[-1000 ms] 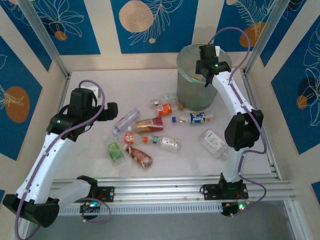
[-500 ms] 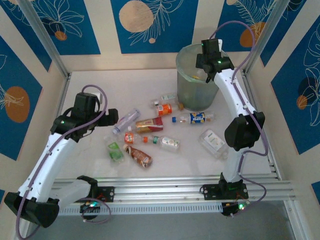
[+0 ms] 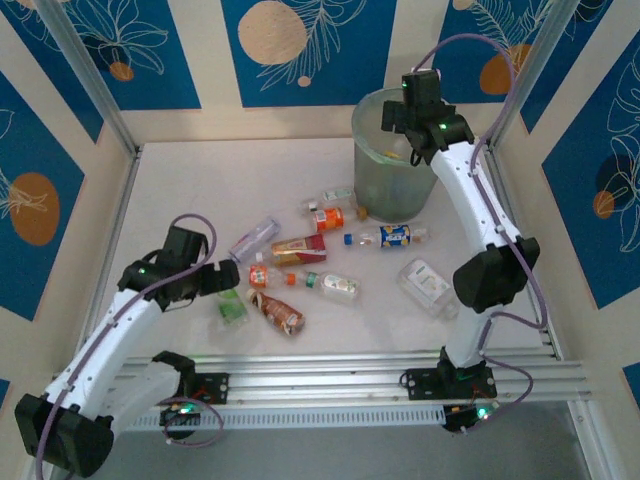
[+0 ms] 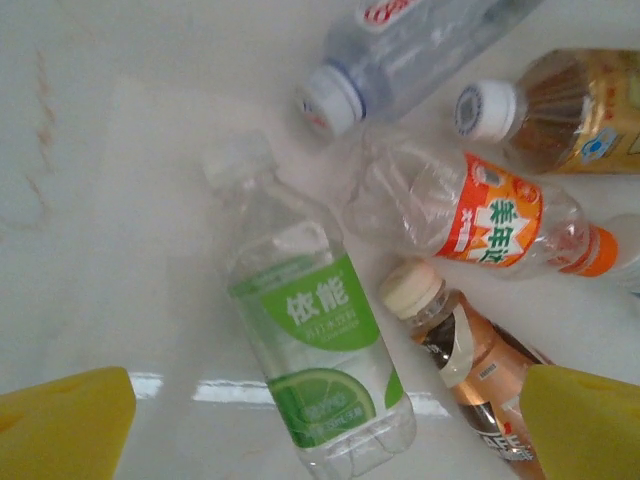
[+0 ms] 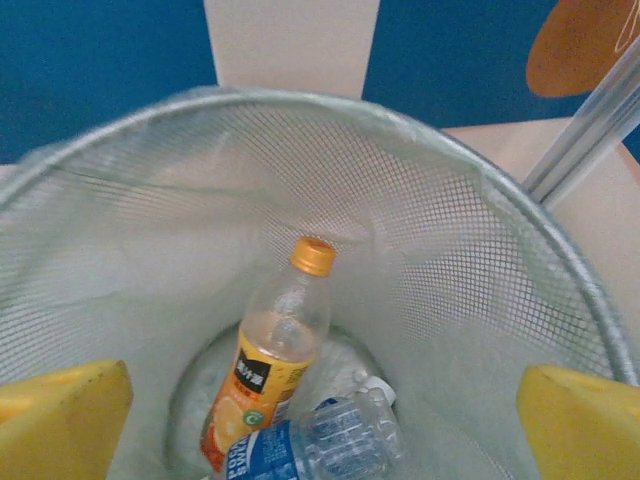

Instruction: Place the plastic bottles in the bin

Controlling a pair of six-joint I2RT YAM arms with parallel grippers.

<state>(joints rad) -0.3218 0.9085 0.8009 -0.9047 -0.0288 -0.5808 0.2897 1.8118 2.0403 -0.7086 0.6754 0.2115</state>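
Bottles [image 3: 300,262] | top: strewn on table [image 3: 200,190], left gripper [image 3: 228,283] beside them, right gripper [image 3: 400,128] over bin [image 3: 392,175] | left wrist: green bottle [image 4: 315,350] lying between spread jaws | right wrist: orange bottle [image 5: 268,365], blue bottle [image 5: 310,445] inside bin, below spread jaws

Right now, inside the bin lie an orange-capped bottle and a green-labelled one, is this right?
Not quite: with the orange-capped bottle in the bin lies a blue-labelled bottle, not a green-labelled one. The right wrist view shows it.

The left claw [image 3: 222,280] hangs low and the right claw [image 3: 401,121] high, both spread wide.
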